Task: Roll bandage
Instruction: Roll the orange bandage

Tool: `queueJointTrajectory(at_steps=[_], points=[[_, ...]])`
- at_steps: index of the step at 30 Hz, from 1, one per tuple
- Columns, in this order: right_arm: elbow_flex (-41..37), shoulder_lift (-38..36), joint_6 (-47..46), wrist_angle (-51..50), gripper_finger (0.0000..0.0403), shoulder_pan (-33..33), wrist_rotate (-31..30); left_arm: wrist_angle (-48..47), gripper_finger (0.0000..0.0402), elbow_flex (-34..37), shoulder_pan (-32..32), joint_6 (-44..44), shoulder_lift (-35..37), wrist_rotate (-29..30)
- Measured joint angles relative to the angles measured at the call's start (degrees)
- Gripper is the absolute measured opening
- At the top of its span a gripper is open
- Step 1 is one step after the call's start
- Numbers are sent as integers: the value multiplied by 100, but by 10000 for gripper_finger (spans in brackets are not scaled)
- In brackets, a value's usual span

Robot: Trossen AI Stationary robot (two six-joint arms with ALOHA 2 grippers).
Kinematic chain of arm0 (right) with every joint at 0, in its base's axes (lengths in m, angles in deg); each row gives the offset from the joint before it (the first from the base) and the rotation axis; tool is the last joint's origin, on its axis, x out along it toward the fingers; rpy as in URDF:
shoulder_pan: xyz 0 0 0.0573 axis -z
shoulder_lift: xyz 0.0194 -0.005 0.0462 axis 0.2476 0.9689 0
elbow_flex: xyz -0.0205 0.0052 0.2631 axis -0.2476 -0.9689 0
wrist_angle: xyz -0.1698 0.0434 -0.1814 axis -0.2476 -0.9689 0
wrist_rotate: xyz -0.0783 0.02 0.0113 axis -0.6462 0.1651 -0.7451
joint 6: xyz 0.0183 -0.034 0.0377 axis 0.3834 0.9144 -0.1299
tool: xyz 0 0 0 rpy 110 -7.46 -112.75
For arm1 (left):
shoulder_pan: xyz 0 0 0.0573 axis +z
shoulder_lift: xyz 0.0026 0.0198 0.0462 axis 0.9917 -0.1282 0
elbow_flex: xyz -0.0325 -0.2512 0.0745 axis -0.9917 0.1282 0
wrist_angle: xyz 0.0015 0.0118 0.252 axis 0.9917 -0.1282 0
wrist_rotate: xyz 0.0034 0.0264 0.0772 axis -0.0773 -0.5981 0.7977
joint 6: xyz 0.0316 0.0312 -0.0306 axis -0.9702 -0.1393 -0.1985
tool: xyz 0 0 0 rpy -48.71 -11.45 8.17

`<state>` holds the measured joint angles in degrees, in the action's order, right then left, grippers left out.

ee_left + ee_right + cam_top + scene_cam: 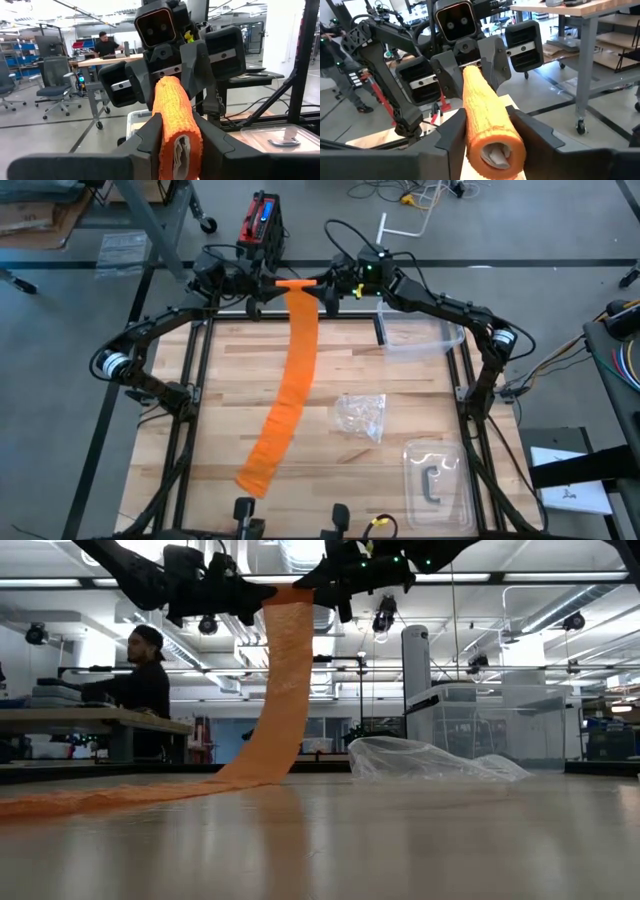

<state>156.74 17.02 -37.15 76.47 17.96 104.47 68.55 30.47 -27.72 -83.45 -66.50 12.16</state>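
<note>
Both pairs of jaws hold the same small roll, one at each end: the left gripper (177, 142) has its fingers pressed against the rolled end of the bandage (175, 117), and the right gripper (487, 135) clasps the opposite end, its fingers snug on either side. The two grippers face each other, raised above the table's far edge. From the roll, the orange band hangs down to the wooden table (220, 395) and runs flat toward the near edge. Beside it lies a crumpled clear wrapper (362, 416). Beyond the table, a person (140, 685) sits at a desk.
</note>
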Motion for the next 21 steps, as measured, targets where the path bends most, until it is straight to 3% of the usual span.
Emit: queueJointTrajectory(at_steps=[9,15,21], points=[[-197,0,400,594,102,-54,17,4,143,-82,138,278,116,-57],[-435,4,671,997,90,-31,53,-13,211,-84,541,883,245,-503],[-642,4,1586,1029,93,-31,287,-4,278,-84,676,1881,226,-506]])
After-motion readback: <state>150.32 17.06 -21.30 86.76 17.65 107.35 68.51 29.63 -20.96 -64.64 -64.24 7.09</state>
